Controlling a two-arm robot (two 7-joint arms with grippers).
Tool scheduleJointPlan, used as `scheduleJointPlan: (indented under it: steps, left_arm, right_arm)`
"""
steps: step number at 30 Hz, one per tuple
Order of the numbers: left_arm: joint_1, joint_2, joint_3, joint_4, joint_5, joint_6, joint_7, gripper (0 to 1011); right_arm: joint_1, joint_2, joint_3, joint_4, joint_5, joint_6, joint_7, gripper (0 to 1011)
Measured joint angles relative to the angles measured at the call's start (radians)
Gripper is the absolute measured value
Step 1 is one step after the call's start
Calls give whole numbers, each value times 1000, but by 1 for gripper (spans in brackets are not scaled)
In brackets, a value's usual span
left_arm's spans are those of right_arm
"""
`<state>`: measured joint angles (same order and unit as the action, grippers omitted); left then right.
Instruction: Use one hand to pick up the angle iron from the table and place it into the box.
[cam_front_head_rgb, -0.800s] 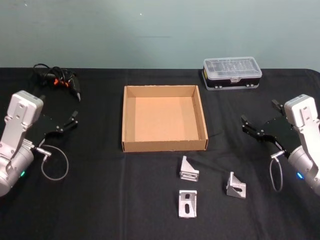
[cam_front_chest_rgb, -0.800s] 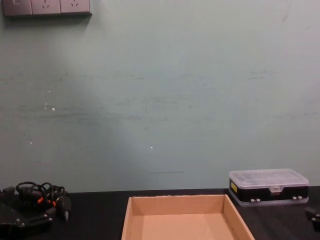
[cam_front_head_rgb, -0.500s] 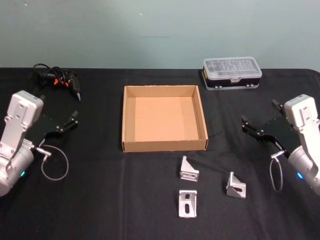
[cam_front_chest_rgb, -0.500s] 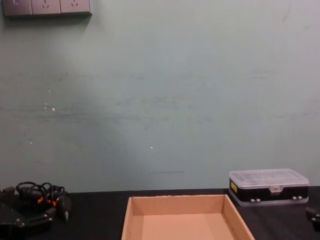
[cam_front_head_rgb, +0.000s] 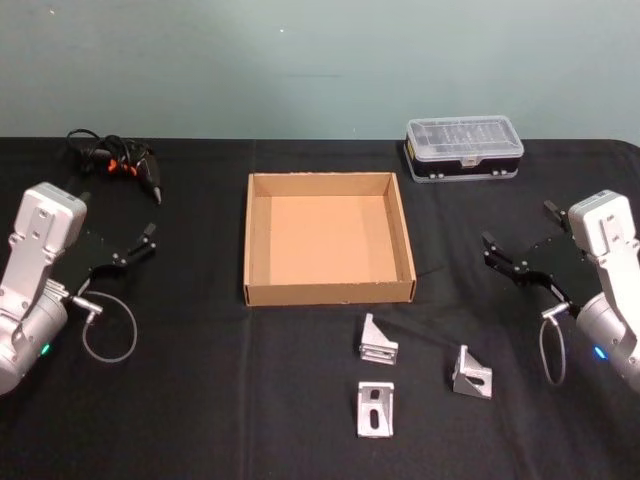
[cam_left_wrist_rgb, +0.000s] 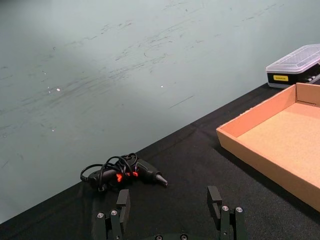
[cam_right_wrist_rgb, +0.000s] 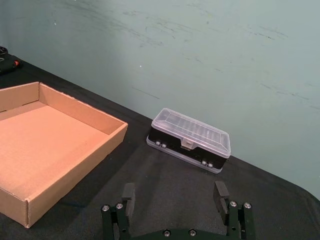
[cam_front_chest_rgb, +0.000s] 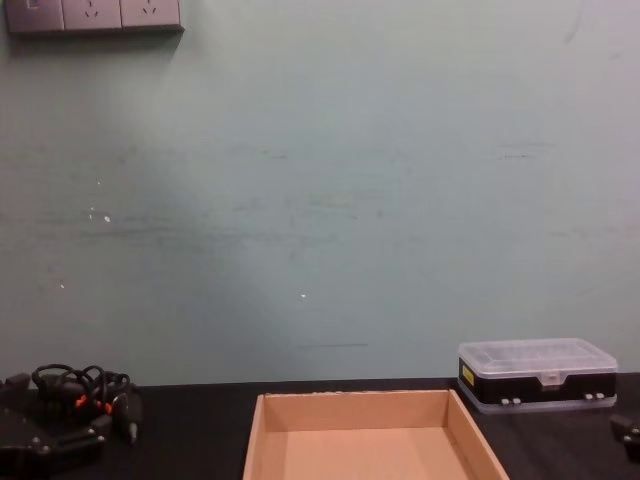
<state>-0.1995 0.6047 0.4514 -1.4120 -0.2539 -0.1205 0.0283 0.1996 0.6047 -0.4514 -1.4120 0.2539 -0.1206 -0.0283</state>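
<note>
Both arms hang out wide and nothing is in hand yet. The left gripper (cam_front_head_rgb: 134, 245) sits at the left edge of the head view, jaws spread wide and empty. The right gripper (cam_front_head_rgb: 518, 226) mirrors it at the right edge, equally wide open, gripping nothing. It reads as a ready stance, fingers parted before either arm commits.

The work lies in the lower centre, on the black table (cam_front_head_rgb: 200, 420), just below the box (cam_front_head_rgb: 330, 291). The first angle iron (cam_front_head_rgb: 377, 340) stands nearest the box's front wall. The second angle iron (cam_front_head_rgb: 374, 408) lies directly beneath it in the frame. The third angle iron (cam_front_head_rgb: 471, 372) sits off towards the right arm. None of the three touches another, so fingers should find room around each. My read is that the right arm has the shorter trip.

The box is open-topped, bare inside, with low walls. That should make an easy drop from above, provided the piece clears the front rim. Bare tabletop runs along both sides of it. The plastic case (cam_front_head_rgb: 464, 146) sits at upper right and the corded tool (cam_front_head_rgb: 120, 165) at upper left, both well apart from any path into the box.
</note>
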Motion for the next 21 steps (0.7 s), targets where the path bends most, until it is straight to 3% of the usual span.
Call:
scheduleJointPlan:
  steps: [21]
  left_arm:
    - [0,0,0,0,0,0,0,1011]
  right_arm:
    - [0,0,0,0,0,0,0,1000]
